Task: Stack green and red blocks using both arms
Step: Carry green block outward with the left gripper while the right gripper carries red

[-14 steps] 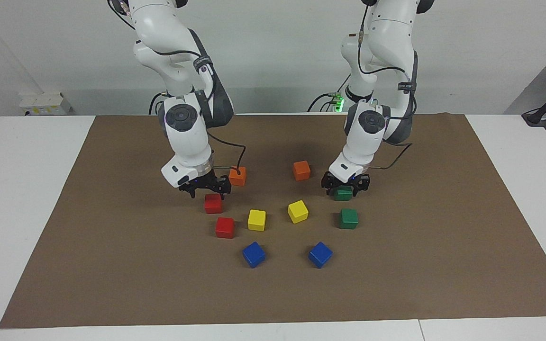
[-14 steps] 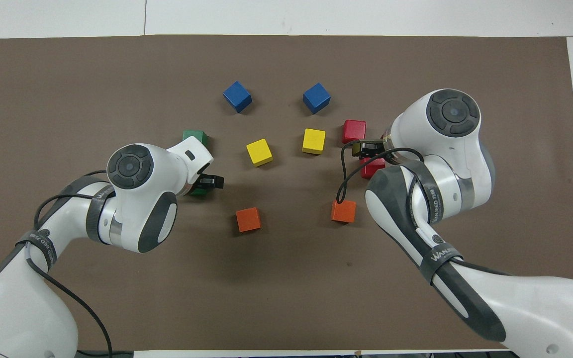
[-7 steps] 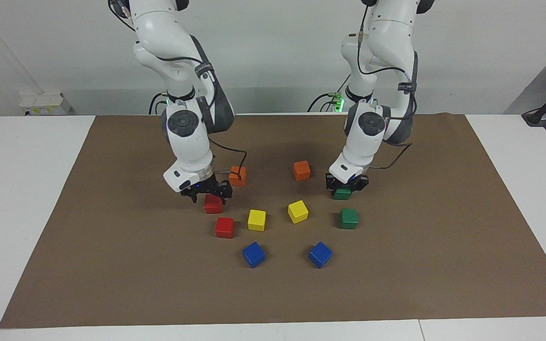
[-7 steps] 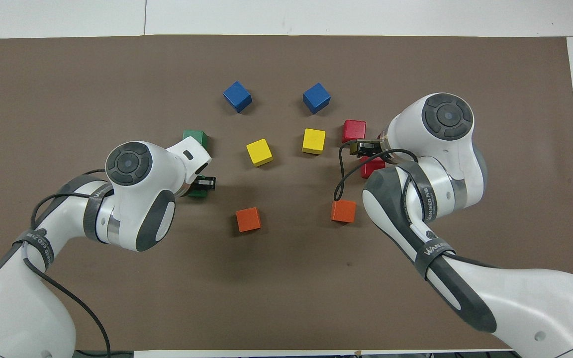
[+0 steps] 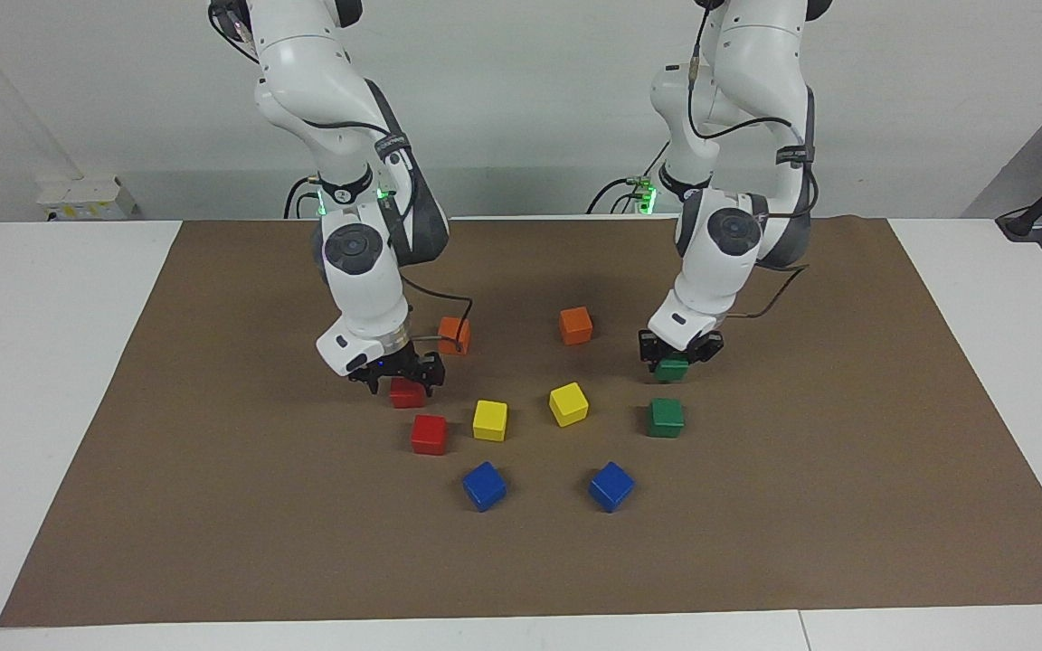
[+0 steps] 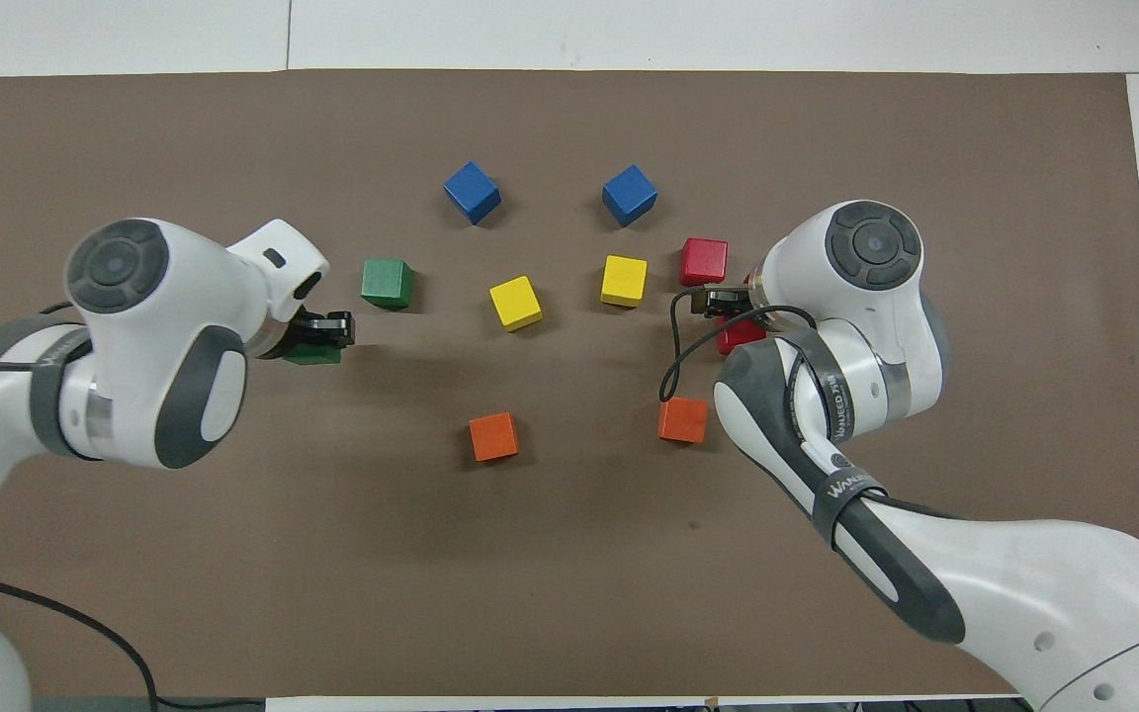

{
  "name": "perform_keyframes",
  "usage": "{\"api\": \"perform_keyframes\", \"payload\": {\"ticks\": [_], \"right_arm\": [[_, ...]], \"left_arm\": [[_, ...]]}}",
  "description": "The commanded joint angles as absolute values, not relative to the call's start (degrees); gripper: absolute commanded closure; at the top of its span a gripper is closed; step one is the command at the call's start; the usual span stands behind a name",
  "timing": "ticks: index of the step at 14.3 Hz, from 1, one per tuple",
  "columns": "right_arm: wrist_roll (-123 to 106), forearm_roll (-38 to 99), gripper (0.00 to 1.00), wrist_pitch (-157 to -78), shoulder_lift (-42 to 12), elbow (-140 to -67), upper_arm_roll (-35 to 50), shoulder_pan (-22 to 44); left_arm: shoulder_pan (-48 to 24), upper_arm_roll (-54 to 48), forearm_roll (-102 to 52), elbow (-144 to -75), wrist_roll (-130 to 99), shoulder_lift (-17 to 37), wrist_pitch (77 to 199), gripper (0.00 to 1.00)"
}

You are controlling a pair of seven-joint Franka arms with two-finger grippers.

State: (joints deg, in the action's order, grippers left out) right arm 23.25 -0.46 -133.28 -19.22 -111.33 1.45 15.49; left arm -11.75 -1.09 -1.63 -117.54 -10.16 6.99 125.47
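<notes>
My left gripper [image 5: 673,358] is shut on a dark green block [image 5: 671,369] and holds it just above the brown mat; both show in the overhead view, gripper [image 6: 318,338] and block [image 6: 312,354]. The second green block [image 5: 665,417] sits on the mat a little farther from the robots. My right gripper [image 5: 397,380] is open and low over a red block [image 5: 407,392], its fingers down on either side of it. That block is partly hidden under the arm in the overhead view [image 6: 740,337]. The second red block [image 5: 429,434] lies just farther out.
Two orange cubes [image 5: 454,334] [image 5: 575,325] lie nearer to the robots, between the grippers. Two yellow cubes [image 5: 489,419] [image 5: 568,403] sit mid-mat and two blue cubes [image 5: 484,485] [image 5: 611,485] farther out. A brown mat [image 5: 213,506] covers the white table.
My left gripper closed on the green block and carried it toward the left arm's end of the table. My right gripper came down around the red block, which has not moved.
</notes>
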Motion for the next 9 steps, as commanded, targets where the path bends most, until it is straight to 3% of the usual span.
{"api": "perform_keyframes", "payload": {"ticks": [1, 3, 4, 6, 7, 9], "right_arm": [[21.8, 0.2, 0.08, -136.5, -18.6, -113.9, 1.6, 15.3], [21.7, 0.2, 0.14, -138.5, -18.5, -115.7, 1.6, 15.5], [21.6, 0.2, 0.27, -138.1, -18.4, -115.7, 1.6, 15.5], [20.5, 0.1, 0.82, -136.6, -18.1, -115.5, 1.5, 15.4], [19.9, 0.1, 1.00, -134.7, -18.0, -114.7, 1.5, 15.3], [18.4, -0.7, 1.00, -128.8, -17.3, -111.4, 1.4, 14.5]], "left_arm": [[-3.8, -1.3, -2.4, -117.9, -1.7, 3.6, 120.9, 1.00], [2.9, -1.3, -2.4, -118.4, 5.4, 3.3, 120.5, 1.00], [6.6, -1.3, -2.4, -118.7, 8.9, 3.2, 120.9, 1.00], [12.5, -1.3, -2.4, -118.9, 14.0, 3.0, 121.2, 1.00], [14.7, -1.3, -2.4, -119.8, 15.4, 3.0, 122.1, 1.00], [16.6, -1.3, -2.4, -122.9, 15.9, 3.3, 126.9, 1.00]]}}
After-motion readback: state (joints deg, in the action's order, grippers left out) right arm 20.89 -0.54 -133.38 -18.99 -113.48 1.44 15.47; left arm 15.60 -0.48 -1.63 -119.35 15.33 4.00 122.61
